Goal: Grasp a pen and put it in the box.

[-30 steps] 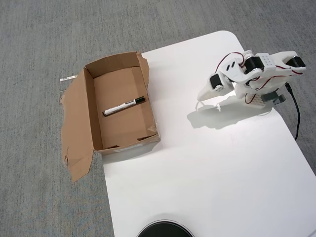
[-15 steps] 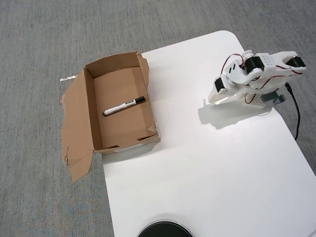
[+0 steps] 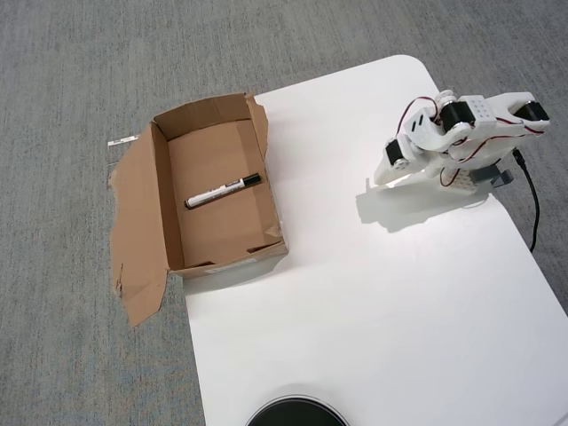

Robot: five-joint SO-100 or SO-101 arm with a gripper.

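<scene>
One pen (image 3: 223, 191) lies inside the one box (image 3: 160, 209).

Grey carpet floor (image 3: 80, 71) fills left and top of frame. White table (image 3: 373, 302) with rounded corner takes lower right. Even, soft light, dark round thing (image 3: 295, 414) at bottom edge.
</scene>
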